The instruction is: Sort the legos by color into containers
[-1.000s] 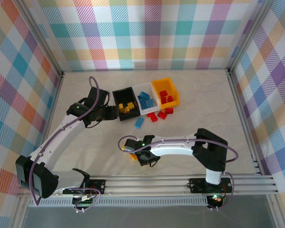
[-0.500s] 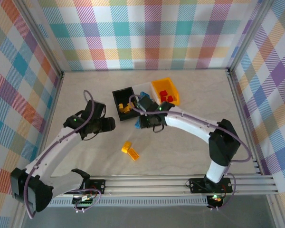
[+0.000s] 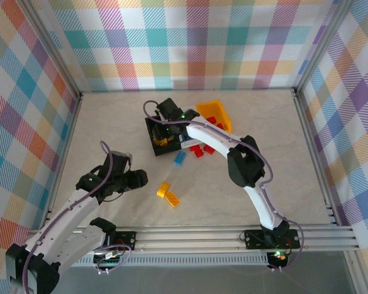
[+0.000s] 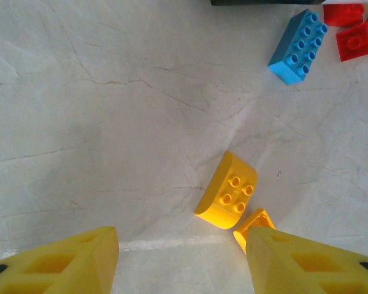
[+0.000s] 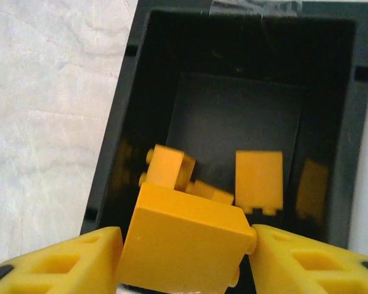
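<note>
fingers (image 5: 61, 266) hold lego (image 5: 184, 239) above black bin (image 5: 118, 122) (yellows (image 5: 259, 180) inside)

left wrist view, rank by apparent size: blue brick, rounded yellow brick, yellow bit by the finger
1. rounded yellow brick, nearer the camera
2. blue brick
3. yellow bit, partly behind the finger, so unsure
</note>
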Tool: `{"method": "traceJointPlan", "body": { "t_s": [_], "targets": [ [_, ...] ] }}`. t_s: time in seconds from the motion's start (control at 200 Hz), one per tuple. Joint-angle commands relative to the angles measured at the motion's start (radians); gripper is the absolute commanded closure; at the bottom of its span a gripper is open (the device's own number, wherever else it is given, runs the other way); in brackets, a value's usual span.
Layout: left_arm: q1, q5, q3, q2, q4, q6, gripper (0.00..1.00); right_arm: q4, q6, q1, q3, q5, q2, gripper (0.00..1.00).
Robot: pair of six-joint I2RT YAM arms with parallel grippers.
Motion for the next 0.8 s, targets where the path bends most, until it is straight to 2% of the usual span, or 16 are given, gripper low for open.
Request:
{"method": "traceJointPlan", "body": {
  "t_s": [0.0,0.2,0.305,0.37,0.515,0.8],
  "targets": [
    [-0.015,0.034,-0.015,0.014,0.043,-0.018,0.41,-0.054,-0.039,-0.022,0.151,-0.028,0.078,0.42],
    [-0.079,0.049,-0.039,0.087,0.098,-0.020,0.39,-0.061,-0.036,-0.049,0.218,-0.051,0.106,0.37],
    [-0.129,0.046,-0.040,0.116,0.129,-0.022,0.39,-0.078,-0.028,-0.050,0.194,-0.077,0.050,0.38],
    [-0.167,0.032,-0.037,0.144,0.142,-0.022,0.39,-0.044,-0.014,-0.048,0.091,-0.097,-0.045,0.38],
    [-0.222,0.012,-0.040,0.249,0.199,-0.028,0.39,0.104,0.030,-0.048,-0.296,-0.109,-0.355,0.37],
    [-0.295,-0.030,0.040,0.501,0.247,0.029,0.40,0.142,0.109,-0.033,-0.829,-0.181,-0.758,0.34]
  ]
}}
